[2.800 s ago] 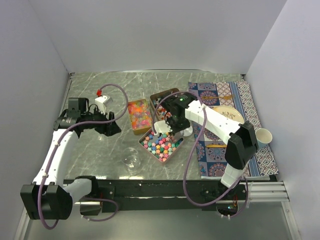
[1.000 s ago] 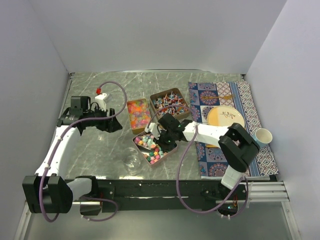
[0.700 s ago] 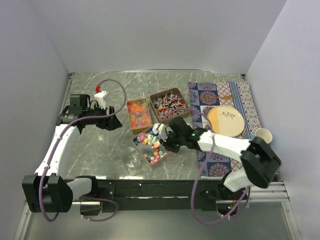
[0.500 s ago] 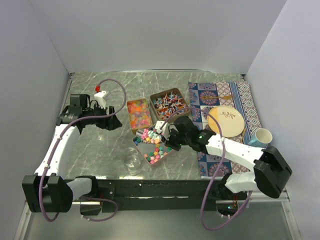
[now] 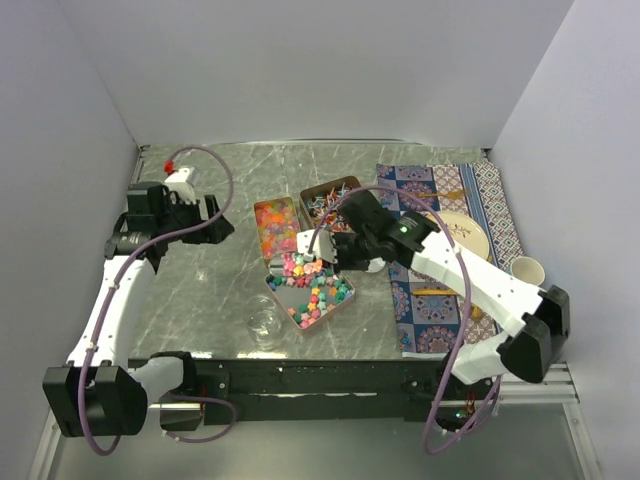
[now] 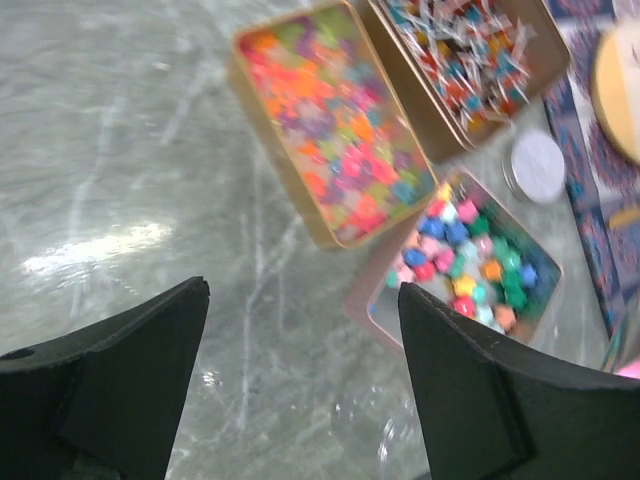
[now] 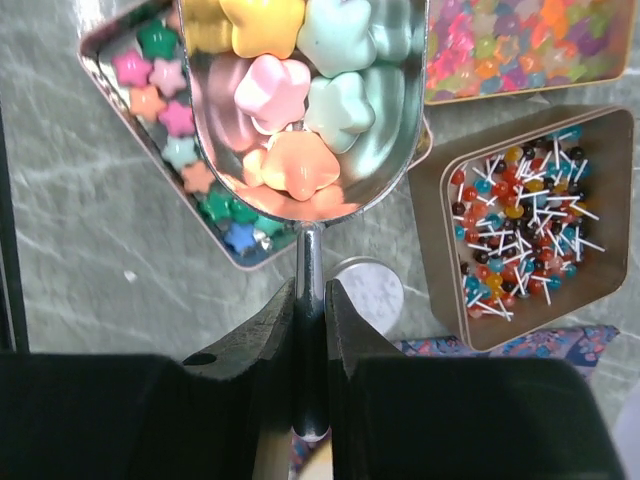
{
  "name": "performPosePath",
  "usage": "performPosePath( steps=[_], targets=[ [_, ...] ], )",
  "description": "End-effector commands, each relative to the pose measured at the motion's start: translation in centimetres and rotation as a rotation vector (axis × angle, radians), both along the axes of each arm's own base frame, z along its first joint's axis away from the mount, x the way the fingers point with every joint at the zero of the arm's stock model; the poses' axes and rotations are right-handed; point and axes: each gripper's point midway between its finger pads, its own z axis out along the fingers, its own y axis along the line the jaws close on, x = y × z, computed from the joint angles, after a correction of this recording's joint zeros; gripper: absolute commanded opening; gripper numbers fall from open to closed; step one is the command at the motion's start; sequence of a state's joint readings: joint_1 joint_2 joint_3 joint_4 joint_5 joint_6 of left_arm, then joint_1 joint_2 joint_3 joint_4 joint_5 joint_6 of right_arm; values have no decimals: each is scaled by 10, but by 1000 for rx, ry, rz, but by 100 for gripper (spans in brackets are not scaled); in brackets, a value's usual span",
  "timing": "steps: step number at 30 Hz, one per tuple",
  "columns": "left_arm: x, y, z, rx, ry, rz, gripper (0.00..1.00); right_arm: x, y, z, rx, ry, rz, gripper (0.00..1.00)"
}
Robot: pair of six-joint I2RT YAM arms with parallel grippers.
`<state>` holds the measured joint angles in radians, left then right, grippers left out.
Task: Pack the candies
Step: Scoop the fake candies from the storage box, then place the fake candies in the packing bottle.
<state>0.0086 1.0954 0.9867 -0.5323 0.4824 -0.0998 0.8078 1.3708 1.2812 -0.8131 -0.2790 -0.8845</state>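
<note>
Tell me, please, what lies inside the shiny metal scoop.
Pastel star-shaped candies fill the shiny metal scoop: yellow, mint, pink and orange ones show. Any beneath them are covered.

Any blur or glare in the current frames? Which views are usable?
Left wrist: soft all over, orange-pink candies smeared, a bright glare patch on the table. Right wrist: sharp; star candies crisp in the scoop, whose shiny bowl mirrors their colours. Top external: evenly lit, in focus.
</note>
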Motion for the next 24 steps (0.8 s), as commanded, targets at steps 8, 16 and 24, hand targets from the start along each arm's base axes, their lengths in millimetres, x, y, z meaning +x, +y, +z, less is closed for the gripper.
performPosePath(
  steps=[8,16,24],
  targets=[
    [16,40,21,-27,-80,242,82,-11,7,-5,-246,42,155,0],
    [5,49,17,-8,-95,287,83,-25,31,-13,-334,44,216,0],
    [0,54,19,-2,-114,311,83,-23,35,-18,-507,-25,226,0]
  ],
)
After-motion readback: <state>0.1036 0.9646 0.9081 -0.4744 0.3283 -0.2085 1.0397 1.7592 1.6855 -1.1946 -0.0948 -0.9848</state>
